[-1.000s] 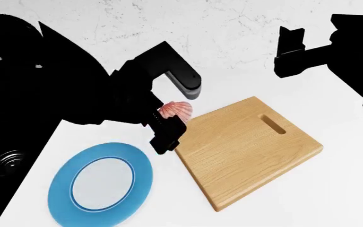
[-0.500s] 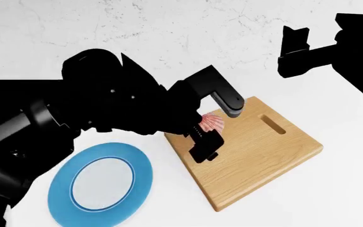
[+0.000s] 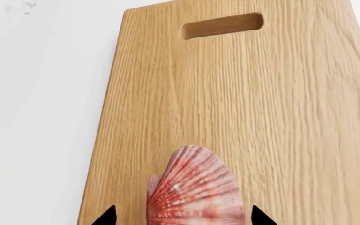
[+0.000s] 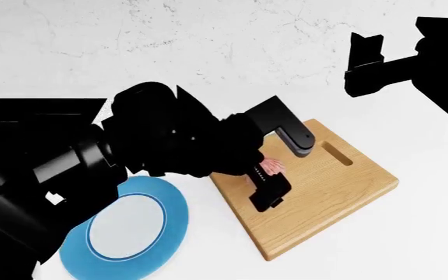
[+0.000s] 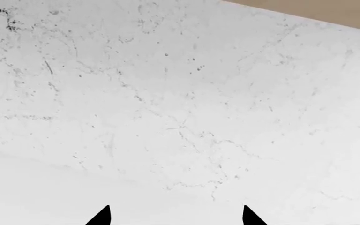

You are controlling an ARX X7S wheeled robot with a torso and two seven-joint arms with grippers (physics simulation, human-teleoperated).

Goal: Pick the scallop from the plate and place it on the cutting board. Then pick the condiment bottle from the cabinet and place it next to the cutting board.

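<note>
One small, rigid, ribbed scallop (image 3: 196, 187), probably light and brittle at its thin fan edge, sits pinched across its flanks in the left gripper's (image 4: 269, 182) jaws over the cutting board (image 4: 329, 192), while the right gripper's (image 5: 176, 214) jaws hang spread.

The left arm (image 4: 115, 157) hid the plate's (image 4: 170, 224) upper left rim and part of the board's (image 4: 325, 192) upper left edge. The shell (image 3: 196, 190) was cut off by the left wrist view's edge.
</note>
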